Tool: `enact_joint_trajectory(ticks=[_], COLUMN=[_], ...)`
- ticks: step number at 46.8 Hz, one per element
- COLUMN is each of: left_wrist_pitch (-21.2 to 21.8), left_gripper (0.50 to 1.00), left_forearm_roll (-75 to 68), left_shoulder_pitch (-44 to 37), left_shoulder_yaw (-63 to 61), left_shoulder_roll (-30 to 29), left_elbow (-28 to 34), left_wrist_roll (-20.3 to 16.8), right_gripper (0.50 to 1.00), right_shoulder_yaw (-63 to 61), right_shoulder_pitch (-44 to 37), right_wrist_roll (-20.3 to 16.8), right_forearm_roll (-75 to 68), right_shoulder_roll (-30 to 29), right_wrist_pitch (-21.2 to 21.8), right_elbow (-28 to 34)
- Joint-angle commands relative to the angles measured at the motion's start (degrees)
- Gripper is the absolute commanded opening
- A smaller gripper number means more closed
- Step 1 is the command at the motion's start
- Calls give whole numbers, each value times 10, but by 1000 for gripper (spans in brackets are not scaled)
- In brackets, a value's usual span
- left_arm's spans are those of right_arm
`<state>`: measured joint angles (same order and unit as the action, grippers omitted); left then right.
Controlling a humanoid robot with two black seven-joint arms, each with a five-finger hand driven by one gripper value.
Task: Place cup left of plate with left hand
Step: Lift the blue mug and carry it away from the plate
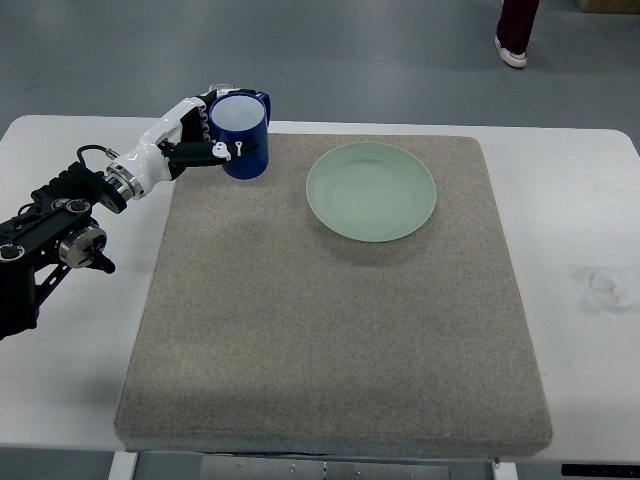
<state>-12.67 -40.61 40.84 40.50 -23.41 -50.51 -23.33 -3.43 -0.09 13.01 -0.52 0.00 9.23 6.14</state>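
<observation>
Cup: 1 blue cup (241, 136) with a white inside, upright, at the far left corner of the mat; whether its base rests on the mat or hangs just above it cannot be told.
Left hand: the left hand (198, 135) is wrapped around the cup from its left side, fingers closed on the wall, so the cup is held.
Plate: 1 pale green plate (371, 191) lies on the mat, to the right of the cup and apart from it.
Mat: the grey mat (330, 340) covers most of the white table (590, 210).
Right hand: not visible.
Person: a leg and shoe (513, 50) show at the far edge, away from the table.
Done: the cup is grasped and already left of the plate.
Left: by my judgement, settling it flat and letting go, then withdrawing.
</observation>
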Motion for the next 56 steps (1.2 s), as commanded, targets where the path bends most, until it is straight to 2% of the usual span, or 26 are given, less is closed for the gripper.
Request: enact_joint_trajectory(ticks=[1, 28, 56], left_wrist_pitch=[-1, -10, -12], left_gripper=[812, 810, 825], left_forearm_roll=[3, 40, 68], left_shoulder_pitch=[-9, -23, -37], left_shoulder_yaw=[5, 6, 7], left_shoulder_roll=[-1, 4, 11], left_elbow=[3, 68, 82], left_wrist_roll=[-1, -7, -11], right_gripper=[932, 932, 932], right_shoulder_yaw=[0, 0, 0], right_shoulder_pitch=[0, 0, 0], right_wrist_roll=[0, 0, 0], right_forearm_roll=[0, 0, 0], right_shoulder_roll=[0, 0, 0], right_wrist_pitch=[0, 1, 0], right_elbow=[-1, 0, 0])
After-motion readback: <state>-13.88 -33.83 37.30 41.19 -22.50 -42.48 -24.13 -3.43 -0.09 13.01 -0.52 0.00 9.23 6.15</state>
